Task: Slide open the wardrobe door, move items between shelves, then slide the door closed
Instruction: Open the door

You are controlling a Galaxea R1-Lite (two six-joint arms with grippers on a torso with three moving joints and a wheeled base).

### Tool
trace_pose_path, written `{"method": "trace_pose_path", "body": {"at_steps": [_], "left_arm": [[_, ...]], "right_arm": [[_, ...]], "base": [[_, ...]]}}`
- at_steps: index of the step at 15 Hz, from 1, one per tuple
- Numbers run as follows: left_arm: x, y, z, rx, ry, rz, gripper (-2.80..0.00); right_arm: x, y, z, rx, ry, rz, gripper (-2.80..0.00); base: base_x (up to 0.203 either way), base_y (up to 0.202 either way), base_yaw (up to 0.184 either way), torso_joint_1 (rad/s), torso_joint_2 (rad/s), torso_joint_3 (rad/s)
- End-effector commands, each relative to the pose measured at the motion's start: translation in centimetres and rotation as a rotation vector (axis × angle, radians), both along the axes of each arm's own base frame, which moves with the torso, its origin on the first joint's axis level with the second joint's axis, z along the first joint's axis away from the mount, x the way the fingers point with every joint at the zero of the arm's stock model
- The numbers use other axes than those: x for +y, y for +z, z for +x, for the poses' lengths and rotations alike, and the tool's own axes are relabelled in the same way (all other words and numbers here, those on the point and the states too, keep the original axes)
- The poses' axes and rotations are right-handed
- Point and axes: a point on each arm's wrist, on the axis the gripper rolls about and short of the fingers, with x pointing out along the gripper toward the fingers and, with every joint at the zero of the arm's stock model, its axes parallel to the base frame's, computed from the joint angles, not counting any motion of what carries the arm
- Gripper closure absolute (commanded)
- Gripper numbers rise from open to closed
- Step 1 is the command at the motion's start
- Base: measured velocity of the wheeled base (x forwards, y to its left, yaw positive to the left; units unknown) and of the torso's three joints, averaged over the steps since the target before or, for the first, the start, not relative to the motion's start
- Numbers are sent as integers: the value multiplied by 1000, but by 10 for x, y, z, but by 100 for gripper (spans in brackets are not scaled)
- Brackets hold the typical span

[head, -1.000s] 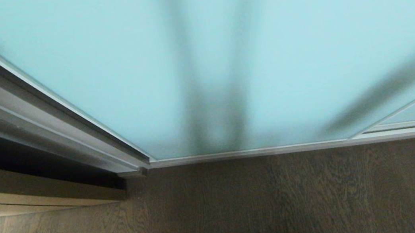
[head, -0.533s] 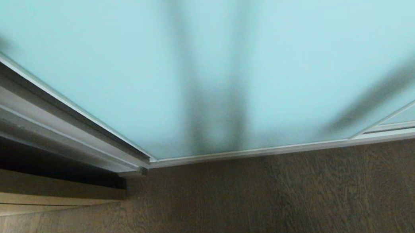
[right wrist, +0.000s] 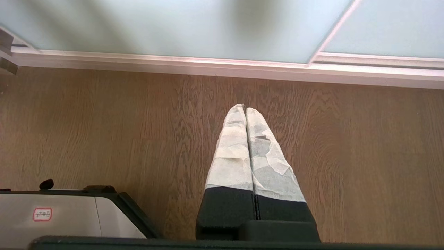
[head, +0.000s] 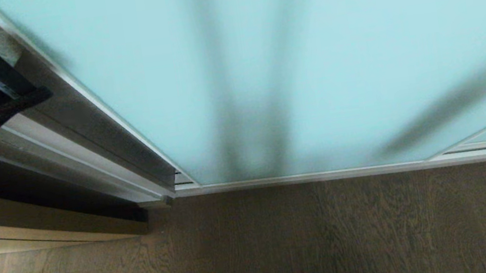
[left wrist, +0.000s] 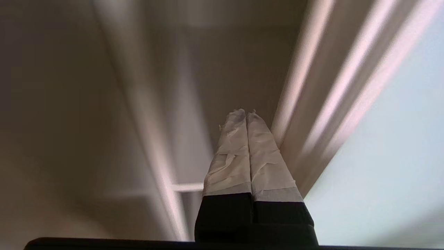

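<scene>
The sliding wardrobe door [head: 308, 62], a tall frosted aqua glass panel in a slim silver-white frame, was seen filling most of the head view, its bottom edge riding in the floor track [head: 323, 175] above the wood-grain floor [head: 285, 243]. A narrow gap was visible between the door's left frame edge and the wardrobe's side post, so the door was judged to be just cracked open.

The left pincer [left wrist: 246, 113] was seen with its 2 tape-wrapped fingertips pressed together and holding nothing, placed right beside the door's vertical frame edge [left wrist: 308, 114], at the opening to the pale interior. Whether the tips actually touched the frame could not be told. The right pincer [right wrist: 245, 108] was likewise pressed together and empty, hanging parked over the floor in front of the track.

The panel was judged stiff, fairly heavy and breakable, with a smooth glass face that would give little purchase. The metal frame edge was judged the place to be engaged: closed tips hooked behind it and a steady sideways push applied along the track, rather than pressure on the glass. No shelves or pillow-like item were shown clearly.
</scene>
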Motion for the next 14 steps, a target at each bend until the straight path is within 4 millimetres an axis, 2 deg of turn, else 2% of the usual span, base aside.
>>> {"method": "trace_pose_path", "body": {"at_steps": [1,7,11,14], "left_arm": [[-8,-4,6,14,-27,4,0],[-46,-13,30,67,-156,36,0],[-79,-29,51,128,-232,56,0],[-103,-33,61,139,-278,63,0]], "right_arm": [[0,0,0,0,1,0,0],[0,0,0,0,1,0,0],[0,0,0,0,1,0,0],[0,0,0,0,1,0,0]], "base": [[0,0,0,0,0,0],[0,0,0,0,0,0],[0,0,0,0,0,0],[0,0,0,0,0,0]]}}
